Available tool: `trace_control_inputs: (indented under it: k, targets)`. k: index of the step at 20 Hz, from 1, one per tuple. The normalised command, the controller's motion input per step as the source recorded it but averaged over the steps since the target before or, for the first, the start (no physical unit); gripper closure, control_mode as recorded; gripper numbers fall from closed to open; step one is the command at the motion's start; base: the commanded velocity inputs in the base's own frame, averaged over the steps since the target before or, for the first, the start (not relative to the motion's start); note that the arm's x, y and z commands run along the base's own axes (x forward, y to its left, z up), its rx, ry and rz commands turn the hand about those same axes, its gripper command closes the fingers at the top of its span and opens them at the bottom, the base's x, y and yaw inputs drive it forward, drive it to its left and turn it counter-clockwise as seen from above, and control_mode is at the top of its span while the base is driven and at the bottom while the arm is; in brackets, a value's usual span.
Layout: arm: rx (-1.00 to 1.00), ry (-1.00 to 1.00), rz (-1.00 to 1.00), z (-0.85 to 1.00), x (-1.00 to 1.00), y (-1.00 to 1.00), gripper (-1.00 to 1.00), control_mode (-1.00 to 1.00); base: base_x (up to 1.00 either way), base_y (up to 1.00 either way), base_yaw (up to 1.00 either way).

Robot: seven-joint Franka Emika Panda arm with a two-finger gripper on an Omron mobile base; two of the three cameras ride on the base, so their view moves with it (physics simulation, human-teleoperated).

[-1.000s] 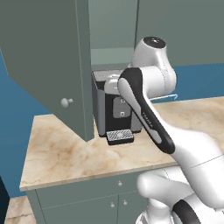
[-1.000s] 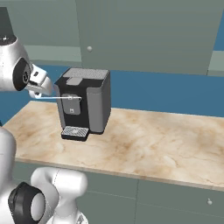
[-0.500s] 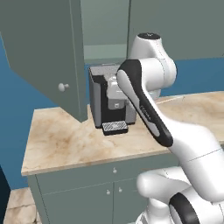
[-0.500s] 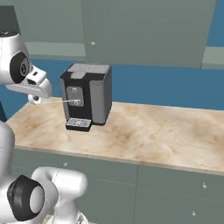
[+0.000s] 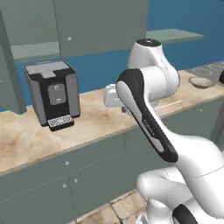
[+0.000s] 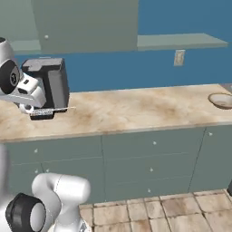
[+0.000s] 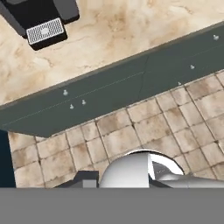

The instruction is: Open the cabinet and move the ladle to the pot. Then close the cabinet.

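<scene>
The gripper [image 6: 28,107] at frame left is clamped on the ladle [image 6: 61,108]. Carry it level past the coffee machine [image 6: 50,81] toward the right edge's dark shape, probably the pot [image 5: 221,78].

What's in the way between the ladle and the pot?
Only a tan bowl sits on the counter right of the ladle in the gripper; the dark shape at the edge beyond it may be the pot.
</scene>
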Motion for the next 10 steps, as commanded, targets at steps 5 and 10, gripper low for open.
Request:
trace_control_inputs:
  k: [5, 10]
  targets:
    - [0.00, 0.00, 0.00, 0.00, 0.00, 0.00, 1.00, 1.00, 0.00, -0.17, -0.96]
    - [0.00, 0.00, 0.00, 0.00, 0.00, 0.00, 1.00, 1.00, 0.43, -0.66, -0.16]
